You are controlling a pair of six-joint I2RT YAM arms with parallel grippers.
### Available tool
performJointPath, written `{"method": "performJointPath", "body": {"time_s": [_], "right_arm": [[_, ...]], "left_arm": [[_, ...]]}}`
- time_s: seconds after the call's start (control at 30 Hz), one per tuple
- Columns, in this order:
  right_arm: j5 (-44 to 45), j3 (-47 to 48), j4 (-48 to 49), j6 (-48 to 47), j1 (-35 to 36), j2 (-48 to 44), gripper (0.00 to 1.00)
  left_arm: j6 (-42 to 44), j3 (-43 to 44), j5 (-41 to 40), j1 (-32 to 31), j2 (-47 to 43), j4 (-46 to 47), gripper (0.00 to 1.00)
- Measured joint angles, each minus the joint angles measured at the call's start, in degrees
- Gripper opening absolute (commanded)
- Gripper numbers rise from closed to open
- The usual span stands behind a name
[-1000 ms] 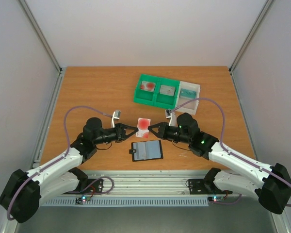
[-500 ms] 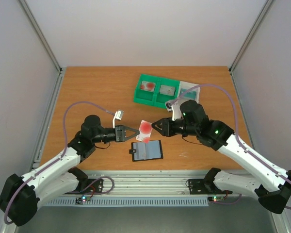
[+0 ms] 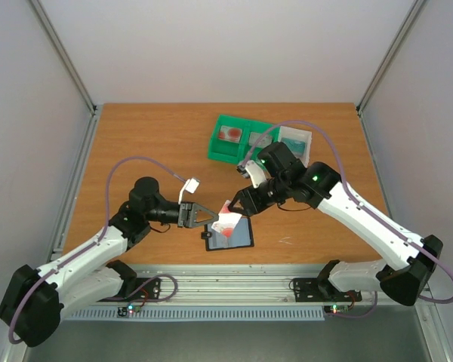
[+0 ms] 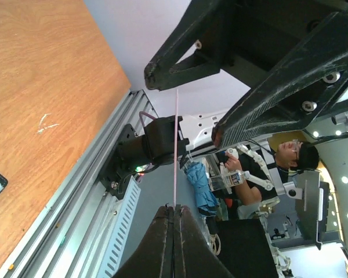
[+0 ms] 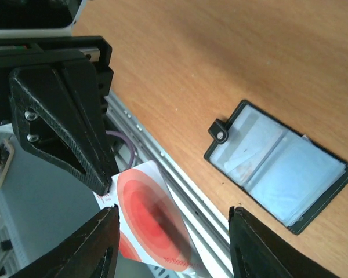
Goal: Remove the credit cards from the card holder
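Left hand (image 3: 212, 218), right hand (image 3: 232, 207), card (image 3: 228, 222) crowd above card holder (image 3: 241, 237); table (image 3: 136, 143) left open.

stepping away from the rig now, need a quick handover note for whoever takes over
Left gripper: shut on the red-marked card, held off the table.
Right gripper: open, fingers either side of that card.
Card holder: lying open on the table.
Done: cards already lie in the green tray and white tray.
Left: set this card down; cannot tell whether the holder hides more.

Robotics lab: a wooden table (image 3: 151, 151) boxed in by white panels (image 3: 211, 45) on aluminium struts (image 3: 63, 53). Beyond the near rail (image 3: 234, 280), a person (image 4: 290, 153) in glasses stands out amid equipment.
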Motion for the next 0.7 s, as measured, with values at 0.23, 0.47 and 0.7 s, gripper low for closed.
{"method": "performJointPath", "body": {"time_s": [0.23, 0.47, 0.7], "right_arm": [[-7.9, 1.9, -3.1, -3.3, -2.3, 2.1, 0.16], [-12.4, 2.0, -3.7, -4.0, -3.7, 1.9, 0.01], [-15.5, 0.3, -1.7, -3.3, -4.8, 0.2, 0.01]], "left_arm": [[-0.3, -0.1, 0.8, 0.0, -0.2, 0.5, 0.00], [0.4, -0.4, 1.1, 0.0, -1.3, 0.2, 0.00], [1.0, -0.6, -1.1, -0.2, -1.3, -0.4, 0.32]]}}
